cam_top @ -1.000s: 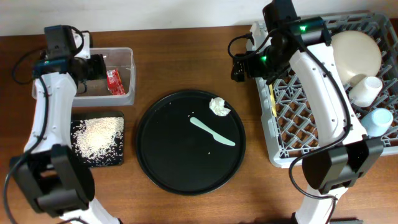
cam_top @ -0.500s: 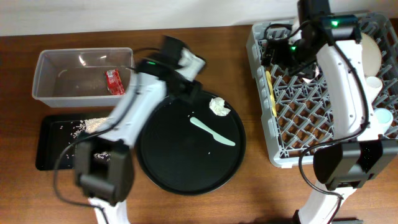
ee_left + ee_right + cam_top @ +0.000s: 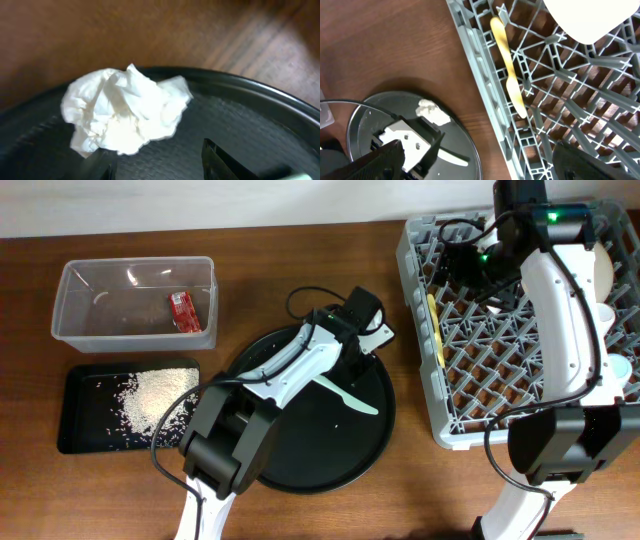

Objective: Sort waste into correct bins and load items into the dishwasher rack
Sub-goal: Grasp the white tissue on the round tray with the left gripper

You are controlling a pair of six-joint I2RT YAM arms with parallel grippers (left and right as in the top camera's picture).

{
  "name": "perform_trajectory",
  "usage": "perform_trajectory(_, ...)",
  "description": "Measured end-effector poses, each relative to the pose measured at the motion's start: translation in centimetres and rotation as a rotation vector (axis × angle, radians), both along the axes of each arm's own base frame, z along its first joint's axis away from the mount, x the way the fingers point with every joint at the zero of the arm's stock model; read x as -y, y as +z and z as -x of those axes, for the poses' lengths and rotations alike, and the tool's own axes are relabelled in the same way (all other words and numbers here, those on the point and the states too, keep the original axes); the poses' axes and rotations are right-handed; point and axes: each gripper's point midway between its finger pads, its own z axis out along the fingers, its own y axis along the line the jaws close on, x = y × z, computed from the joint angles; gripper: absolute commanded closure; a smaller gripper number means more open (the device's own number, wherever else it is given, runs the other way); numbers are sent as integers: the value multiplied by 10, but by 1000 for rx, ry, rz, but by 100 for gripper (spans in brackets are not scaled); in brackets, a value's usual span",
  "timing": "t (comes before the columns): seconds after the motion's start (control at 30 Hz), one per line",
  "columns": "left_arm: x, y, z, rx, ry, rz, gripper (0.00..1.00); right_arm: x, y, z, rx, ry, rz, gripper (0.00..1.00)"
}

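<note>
My left gripper (image 3: 355, 350) is open over the far edge of the large round black tray (image 3: 300, 450). In the left wrist view its open fingers (image 3: 157, 165) sit just short of the crumpled white paper wad (image 3: 125, 115), whose edge is at the left finger. The wad also shows in the right wrist view (image 3: 432, 111). A mint-green knife (image 3: 345, 392) lies on the round tray. My right gripper (image 3: 462, 270) hangs open and empty over the grey dishwasher rack (image 3: 422, 380). The rack holds a yellow spoon (image 3: 433, 330), the cream plate (image 3: 612, 275), a white cup (image 3: 605, 315) and a light-blue cup (image 3: 625, 370).
The clear tub (image 3: 135, 275) at the back left holds the red wrapper (image 3: 183, 311). The shallow black tray (image 3: 80, 430) in front of it holds rice-like grains (image 3: 150, 390). The pink-rimmed bowl does not show. My left arm crosses the round tray.
My left arm swung from the clear tub rightwards to the round tray and now sits at the paper wad. My right gripper moved right, further over the rack.
</note>
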Motion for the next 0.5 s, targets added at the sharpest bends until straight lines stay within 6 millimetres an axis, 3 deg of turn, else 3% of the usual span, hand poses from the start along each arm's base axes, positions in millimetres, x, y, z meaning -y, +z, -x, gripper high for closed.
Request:
perform_trajectory(0.17,-4,1,-9,43,12,-26,46,0,-1,2,-9,0,0,2)
perform_trajectory(0.3,-13,1,-1,9,14,-68,46,0,-1,2,-10,1,0,2)
perform_trajectory(0.5,-2,16,-16,65,18,-29,46,0,-1,2,-10,0,0,2)
